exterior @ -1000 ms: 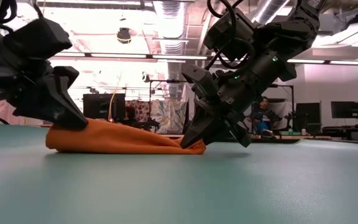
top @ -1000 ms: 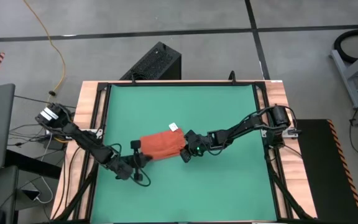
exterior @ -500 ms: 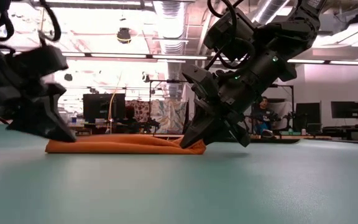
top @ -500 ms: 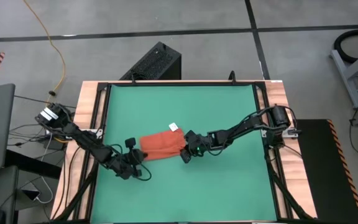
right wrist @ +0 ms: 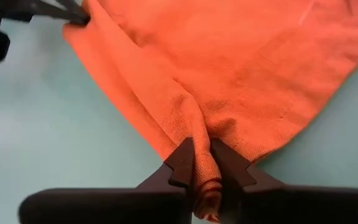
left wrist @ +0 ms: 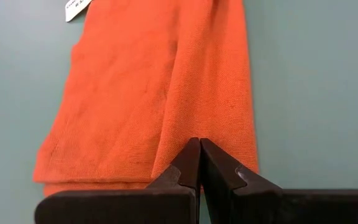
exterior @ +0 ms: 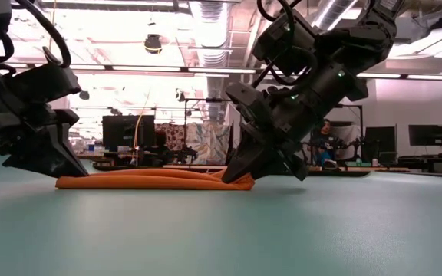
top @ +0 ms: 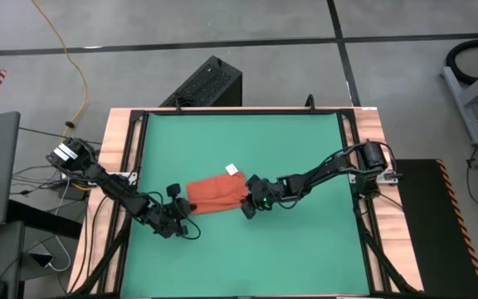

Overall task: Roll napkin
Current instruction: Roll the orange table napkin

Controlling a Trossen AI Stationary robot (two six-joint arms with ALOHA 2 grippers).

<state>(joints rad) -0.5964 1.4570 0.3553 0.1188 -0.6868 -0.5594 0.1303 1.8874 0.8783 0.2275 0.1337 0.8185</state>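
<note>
high: napkin point(top: 217, 193) mid-mat, long axis left-right, left gripper point(top: 182, 218) at its left end, right gripper point(top: 248, 205) at its right end | low: napkin point(exterior: 152, 181) flat, right end bunched under right gripper point(exterior: 240, 175) | left wrist: fingers point(left wrist: 188, 163) pressed together, empty, over the near edge | right wrist: fingers point(right wrist: 182, 163) pinch a fold; mat clear.

Orange-red napkin point(top: 216, 193) – white tag point(top: 231, 170) – on a plain green table point(top: 305, 149)

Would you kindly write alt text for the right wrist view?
The right hand pinches a bunched fold at one end of the orange-red napkin, which lies spread on the green table. The left hand's tip touches the napkin's far corner.
</note>
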